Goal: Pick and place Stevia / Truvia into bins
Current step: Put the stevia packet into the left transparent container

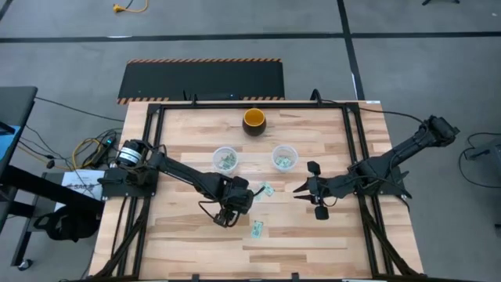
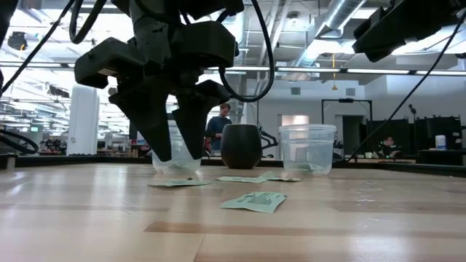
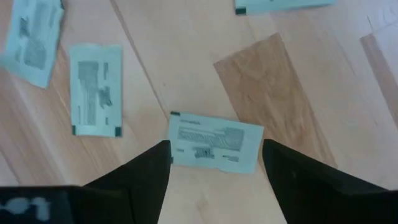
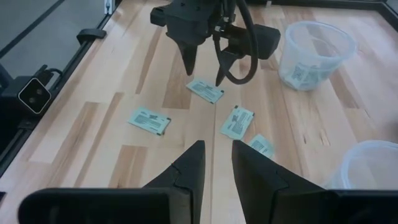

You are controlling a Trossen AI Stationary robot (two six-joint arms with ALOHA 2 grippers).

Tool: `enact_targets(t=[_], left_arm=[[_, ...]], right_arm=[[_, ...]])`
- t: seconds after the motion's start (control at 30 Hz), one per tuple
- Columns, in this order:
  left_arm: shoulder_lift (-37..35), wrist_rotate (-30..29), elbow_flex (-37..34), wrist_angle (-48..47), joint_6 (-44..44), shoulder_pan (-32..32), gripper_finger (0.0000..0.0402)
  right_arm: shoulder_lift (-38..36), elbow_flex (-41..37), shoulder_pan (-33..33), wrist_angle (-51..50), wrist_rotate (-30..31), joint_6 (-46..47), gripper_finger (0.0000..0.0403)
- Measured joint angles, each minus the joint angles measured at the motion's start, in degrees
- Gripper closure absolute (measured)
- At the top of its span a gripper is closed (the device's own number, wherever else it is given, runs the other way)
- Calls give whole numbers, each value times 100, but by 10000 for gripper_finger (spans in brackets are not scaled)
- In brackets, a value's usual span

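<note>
Sachet (image 3: pixel 214 142) (pale green, printed) lies flat between the left hand's (image 3: pixel 214 165) wide-spread fingers.

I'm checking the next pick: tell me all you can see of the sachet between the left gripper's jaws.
The sachet is a small flat rectangle of pale green paper with dark print and a thin dark edge. It lies flat on the wooden table, unlifted, between the left gripper's open jaws, which straddle it from above. Whether the tips touch it is unclear. Other sachets lie apart from it.

A grey concrete floor (image 1: pixel 407 19) surrounds the table, with bright ceiling strip lights (image 2: pixel 320 70) overhead (exposed ducts too).
</note>
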Motion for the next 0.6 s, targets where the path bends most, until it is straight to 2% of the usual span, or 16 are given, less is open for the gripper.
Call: enact_targets(t=[0.6], left_arm=[[0, -183, 0, -56, -4, -38, 157]], right_arm=[[3, 0, 0, 0, 2, -12, 327]])
